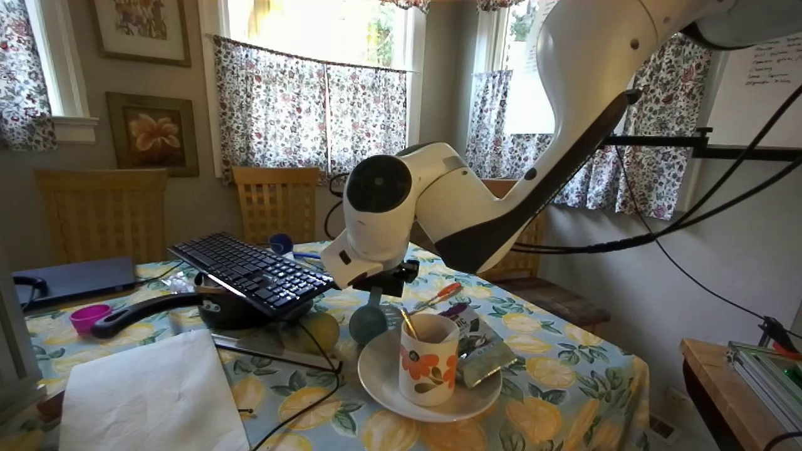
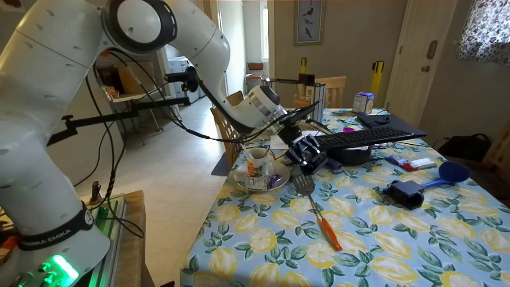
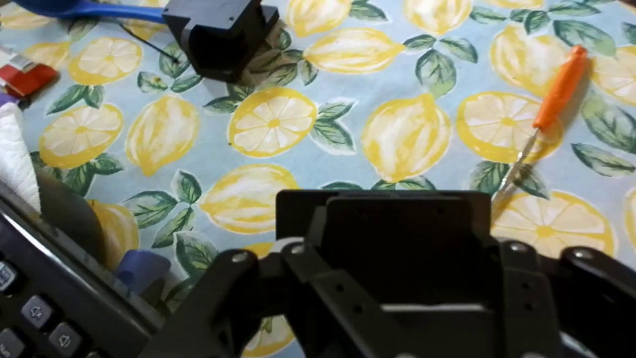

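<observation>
My gripper (image 3: 399, 223) is low over the lemon-print tablecloth, fingers closed on the sides of a black block (image 3: 397, 268) with a wider plate behind it. In an exterior view the gripper (image 1: 385, 280) has a teal round-headed utensil (image 1: 368, 324) just below it. Its stem reaches up to the block; whether they are joined is unclear. In an exterior view the gripper (image 2: 308, 157) is above the metal head of a spatula (image 2: 303, 184) with an orange handle. A similar black block (image 2: 404, 193) lies on the table against a blue ladle (image 2: 454, 172).
A white plate (image 1: 382, 382) holds a floral mug (image 1: 429, 369) and a packet (image 1: 489, 354). A black keyboard (image 1: 257, 269) rests tilted across a black pan (image 1: 229, 313) close to the gripper. A bluish cylinder (image 3: 141, 268) lies between keyboard and gripper. White paper (image 1: 150, 394) lies nearby.
</observation>
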